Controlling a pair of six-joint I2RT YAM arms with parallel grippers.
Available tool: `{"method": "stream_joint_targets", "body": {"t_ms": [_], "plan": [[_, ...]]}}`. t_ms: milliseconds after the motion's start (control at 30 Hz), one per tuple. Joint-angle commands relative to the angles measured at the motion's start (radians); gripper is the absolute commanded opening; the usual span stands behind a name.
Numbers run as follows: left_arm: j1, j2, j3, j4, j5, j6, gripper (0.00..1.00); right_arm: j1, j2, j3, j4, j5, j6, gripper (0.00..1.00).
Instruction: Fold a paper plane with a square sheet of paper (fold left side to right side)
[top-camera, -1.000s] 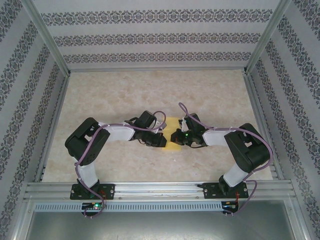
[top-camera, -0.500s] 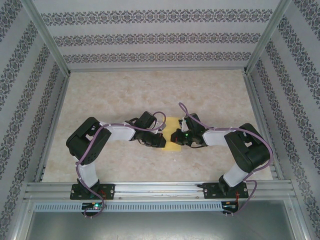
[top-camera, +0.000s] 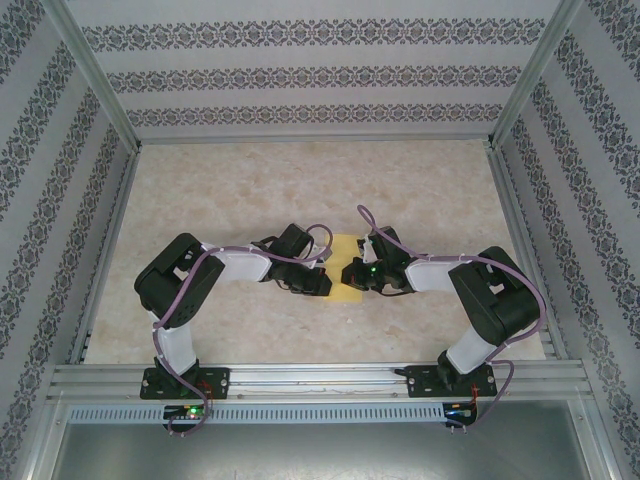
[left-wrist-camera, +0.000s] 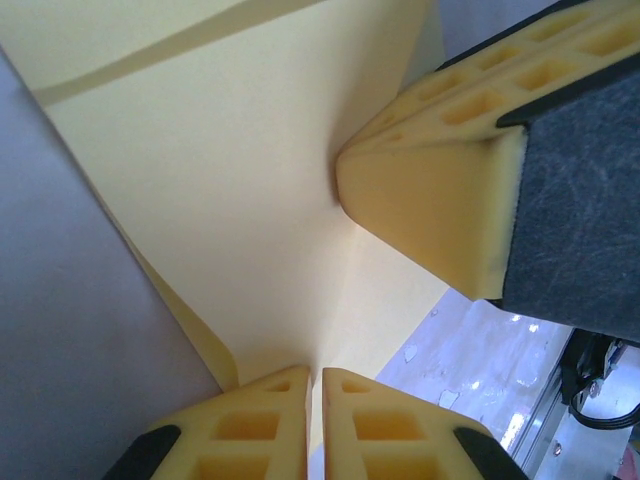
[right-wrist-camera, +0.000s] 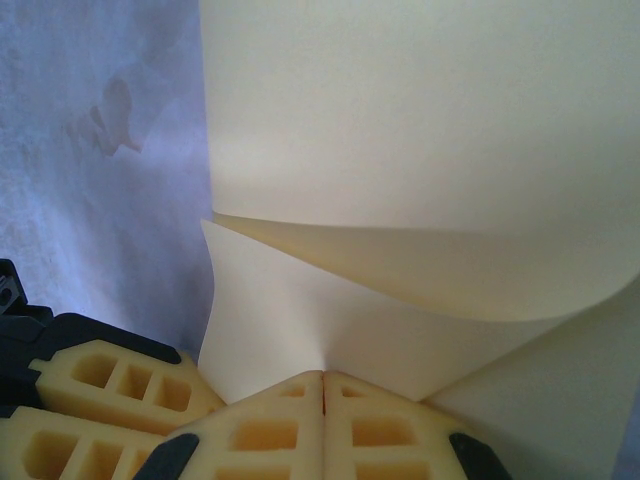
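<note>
Beige, marble-like stone makes the tabletop, the largest thing here, closed in by patterned walls and a metal frame. On it the two black and white arms bend inward, the left arm and the right arm, so that their ends nearly meet near the middle of the tabletop.

Between these ends is the square sheet of paper, thin and yellow. From above I see only parts of it, because the arm ends cover the rest.

The left fingers are closed on the sheet, and the paper comes out of the thin slit between them and spreads away like a fan. The right fingers are also pressed together on an edge of the paper. In front of them the sheet does not lie flat: one layer curves over another in a soft roll, with no sharp crease visible there. One finger of the right arm stands just beside the paper in the left wrist view.

I judge that the step in hand is the fold of the left side over to the right side, and that it is only partly done. The next move, I think, calls for bringing the carried edge down exactly onto the opposite edge, with both grips steady. Then the roll must be pressed flat into a crease. If one grip slips, the edges could land crooked.
</note>
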Motion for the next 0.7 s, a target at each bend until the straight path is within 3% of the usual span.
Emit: {"method": "stream_joint_targets", "body": {"t_ms": [0, 367, 667], "plan": [[-0.011, 0.022, -0.009, -0.024, -0.023, 0.021, 0.1, 0.014, 0.008, -0.003, -0.099, 0.016, -0.017, 0.0], [-0.026, 0.015, -0.047, -0.032, -0.101, 0.001, 0.02, 0.024, -0.112, 0.023, -0.09, 0.023, -0.017, 0.0], [-0.031, 0.02, -0.045, -0.049, -0.128, -0.001, 0.01, 0.081, -0.065, 0.004, -0.01, 0.052, 0.031, 0.0]]}}
